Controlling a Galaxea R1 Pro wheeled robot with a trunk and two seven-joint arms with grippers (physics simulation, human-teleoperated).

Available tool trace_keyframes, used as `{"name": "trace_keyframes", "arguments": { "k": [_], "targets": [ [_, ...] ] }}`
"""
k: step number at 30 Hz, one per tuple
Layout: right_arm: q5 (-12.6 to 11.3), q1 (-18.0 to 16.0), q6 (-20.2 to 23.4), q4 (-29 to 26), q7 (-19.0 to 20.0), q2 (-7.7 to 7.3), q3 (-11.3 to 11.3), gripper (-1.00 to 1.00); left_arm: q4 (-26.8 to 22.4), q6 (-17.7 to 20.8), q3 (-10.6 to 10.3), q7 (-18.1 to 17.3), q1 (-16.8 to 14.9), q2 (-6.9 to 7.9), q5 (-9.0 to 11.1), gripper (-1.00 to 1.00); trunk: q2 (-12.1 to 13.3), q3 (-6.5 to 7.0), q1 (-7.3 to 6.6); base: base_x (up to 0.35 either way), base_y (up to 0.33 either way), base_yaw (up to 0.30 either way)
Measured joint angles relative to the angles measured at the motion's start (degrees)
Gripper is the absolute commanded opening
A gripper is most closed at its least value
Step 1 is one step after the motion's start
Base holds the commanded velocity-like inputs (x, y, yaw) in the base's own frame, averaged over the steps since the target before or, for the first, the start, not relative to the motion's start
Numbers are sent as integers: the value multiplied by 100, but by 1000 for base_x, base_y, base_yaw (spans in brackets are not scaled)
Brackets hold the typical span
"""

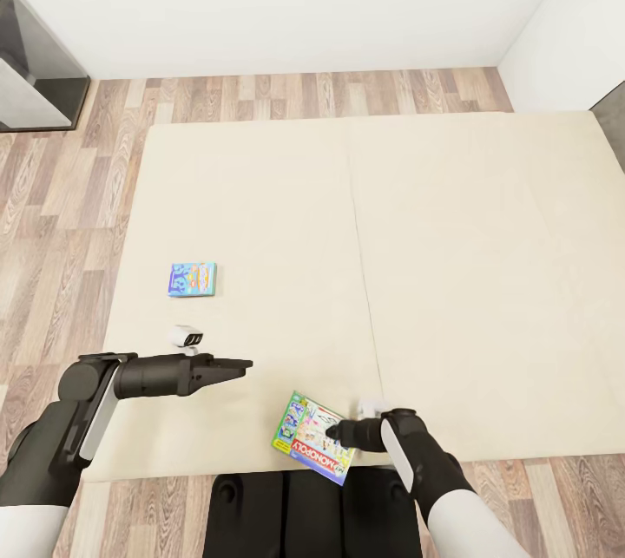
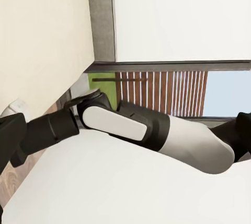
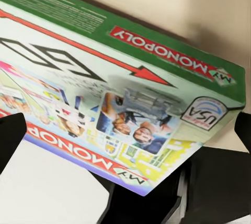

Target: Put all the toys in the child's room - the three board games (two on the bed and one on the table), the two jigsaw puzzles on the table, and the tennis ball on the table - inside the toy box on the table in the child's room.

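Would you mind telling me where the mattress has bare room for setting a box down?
The bed is bare right of its seam and along the far edge. Crowded: the near left, with the small blue board game, left gripper and Monopoly box at the right gripper.

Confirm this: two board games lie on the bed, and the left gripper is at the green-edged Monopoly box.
Wrong arm. The head view shows the right gripper at the Monopoly box; the left gripper hovers over bare bed. The small blue board game lies apart.
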Motion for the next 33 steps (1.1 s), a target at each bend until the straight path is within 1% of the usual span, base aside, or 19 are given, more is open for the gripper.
{"name": "trace_keyframes", "arguments": {
  "k": [5,9,14,25,33],
  "targets": [
    [-8,0,-30,28,5,1,-3,100,0,0,-2,0,4,-1,0,100,0,0,0,0,0,0],
    [-21,-3,-136,33,4,11,-5,100,0,0,0,0,1,-1,-1,100,0,0,0,0,0,0],
    [-17,-4,-213,35,5,63,1,100,0,0,-1,0,5,-1,-4,100,0,0,0,0,0,0],
    [-6,-22,-152,96,-3,70,9,100,0,0,-2,0,3,-1,-9,100,0,0,0,0,0,0],
    [-4,-26,-209,146,-4,70,3,100,0,0,1,0,1,-1,-8,100,0,0,0,0,0,0]
  ]
}}
